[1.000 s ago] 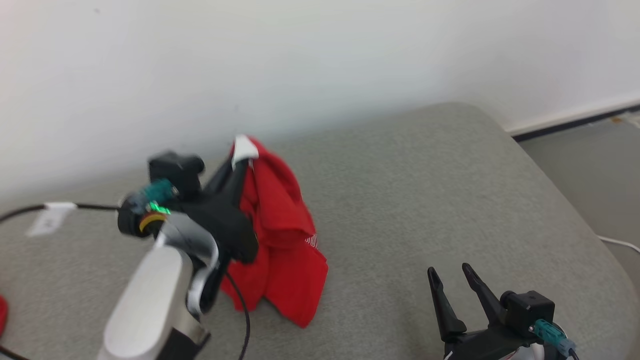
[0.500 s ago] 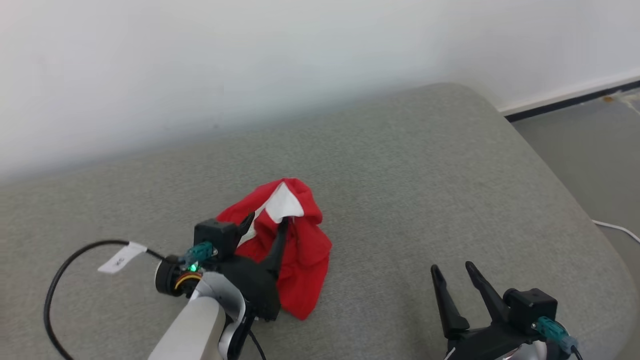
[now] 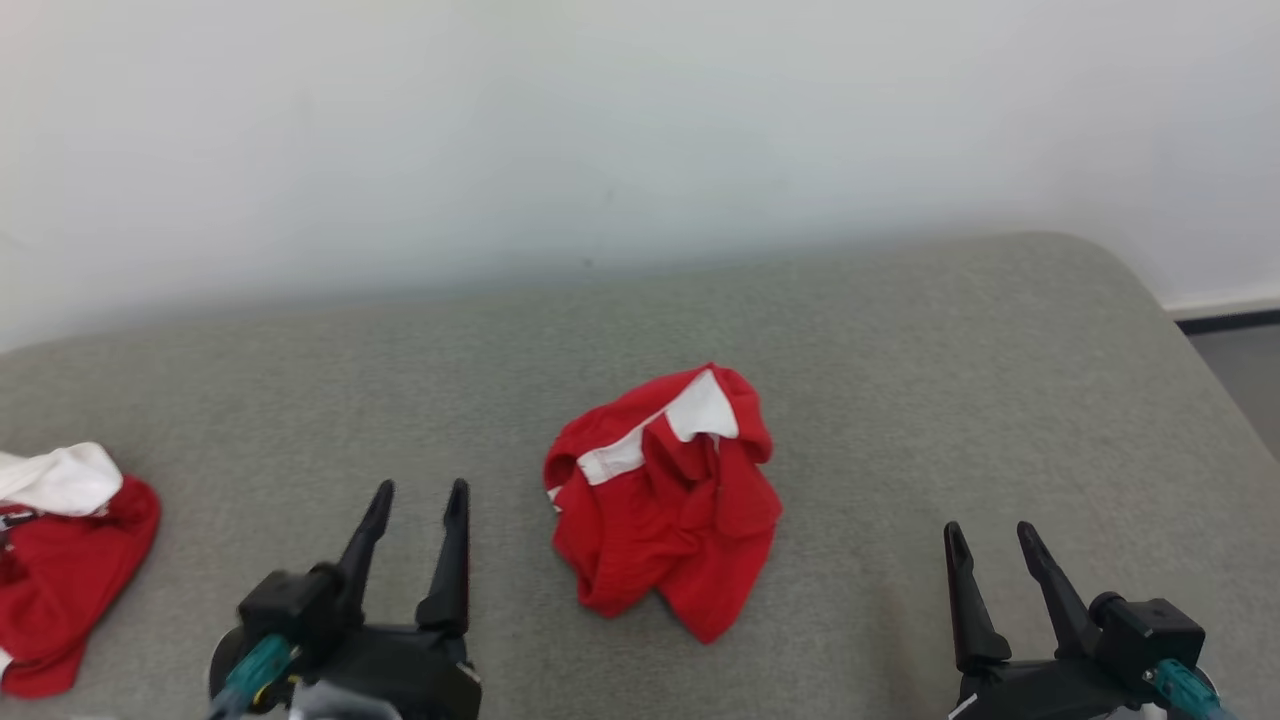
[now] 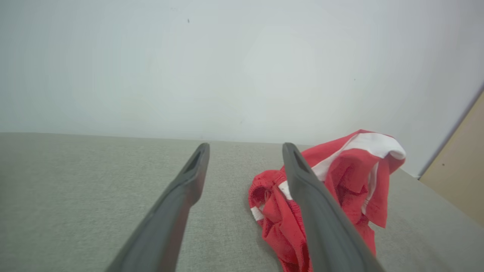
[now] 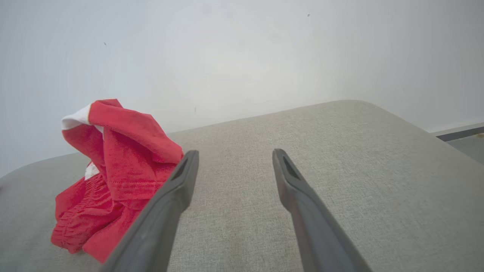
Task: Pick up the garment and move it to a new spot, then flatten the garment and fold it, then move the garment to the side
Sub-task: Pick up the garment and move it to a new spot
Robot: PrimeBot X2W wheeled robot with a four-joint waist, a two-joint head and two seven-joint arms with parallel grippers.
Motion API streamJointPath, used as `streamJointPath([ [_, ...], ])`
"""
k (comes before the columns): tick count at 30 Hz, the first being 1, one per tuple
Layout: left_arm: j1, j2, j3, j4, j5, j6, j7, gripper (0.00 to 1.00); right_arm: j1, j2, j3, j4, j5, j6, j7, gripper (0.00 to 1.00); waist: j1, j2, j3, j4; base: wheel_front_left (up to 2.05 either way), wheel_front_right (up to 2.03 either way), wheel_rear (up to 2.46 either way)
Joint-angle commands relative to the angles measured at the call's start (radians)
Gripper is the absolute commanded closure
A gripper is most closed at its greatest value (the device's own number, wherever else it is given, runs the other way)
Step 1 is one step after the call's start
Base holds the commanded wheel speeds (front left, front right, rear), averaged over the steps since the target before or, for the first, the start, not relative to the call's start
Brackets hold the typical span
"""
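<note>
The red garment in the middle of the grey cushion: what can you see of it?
The red garment is a crumpled heap of thin, soft-looking cloth with a white band, perhaps a waistband. It lies unfolded on the grey cushion, one fold standing up. Nothing but the cushion touches it; the left gripper and right gripper sit open, apart from it.

Red-white cloth partly beyond left edge

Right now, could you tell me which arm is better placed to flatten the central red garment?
Probably left: the left tool sits nearer the central red garment than the right tool.
</note>
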Motion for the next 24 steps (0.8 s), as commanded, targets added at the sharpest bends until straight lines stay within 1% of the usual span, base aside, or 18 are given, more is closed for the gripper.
streamJointPath([
  [1, 0.029, 0.003, 0.013, -0.027, 0.013, 0.005, -0.004, 0.00, 0.012, -0.001, -0.004, -0.003, -0.009, -0.002, -0.013, 0.00, 0.0000, 0.0000, -0.028, 0.066, 0.00, 0.00, 0.00],
  [5, 0.144, -0.009, 0.113, -0.178, 0.062, 0.027, -0.005, 0.00, 0.019, -0.001, -0.003, 0.004, -0.007, -0.002, -0.051, 0.00, 0.0000, 0.0000, -0.040, 0.098, 0.00, 0.00, 0.00],
  [7, 0.198, -0.017, 0.159, -0.235, 0.102, 0.023, -0.005, 0.00, 0.022, -0.001, 0.001, 0.011, -0.007, -0.002, -0.062, 0.00, 0.0000, 0.0000, -0.045, 0.109, 0.00, 0.00, 0.00],
  [9, 0.257, -0.028, 0.186, -0.258, 0.126, 0.011, -0.005, 0.00, 0.025, -0.001, 0.005, 0.021, -0.009, -0.002, -0.067, 0.00, 0.0000, 0.0000, -0.051, 0.117, 0.00, 0.00, 0.00],
  [12, 0.320, -0.019, 0.192, -0.260, 0.191, -0.018, -0.005, 0.00, 0.036, -0.001, 0.013, 0.045, -0.019, -0.002, -0.072, 0.00, 0.0000, 0.0000, -0.058, 0.124, 0.00, 0.00, 0.00],
  [13, 0.353, -0.026, 0.204, -0.259, 0.218, -0.029, -0.005, 0.00, 0.043, -0.001, 0.018, 0.063, -0.028, -0.002, -0.066, 0.00, 0.0000, 0.0000, -0.062, 0.126, 0.00, 0.00, 0.00],
  [18, 0.394, -0.050, 0.228, -0.250, 0.238, -0.051, -0.005, 0.00, 0.052, -0.001, 0.018, 0.092, -0.021, -0.002, -0.052, 0.00, 0.0000, 0.0000, -0.066, 0.131, 0.00, 0.00, 0.00],
  [24, 0.363, -0.064, 0.225, -0.228, 0.259, -0.071, -0.005, 0.00, 0.043, -0.001, 0.019, 0.094, -0.017, -0.002, -0.046, 0.00, 0.0000, 0.0000, -0.066, 0.131, 0.00, 0.00, 0.00],
])
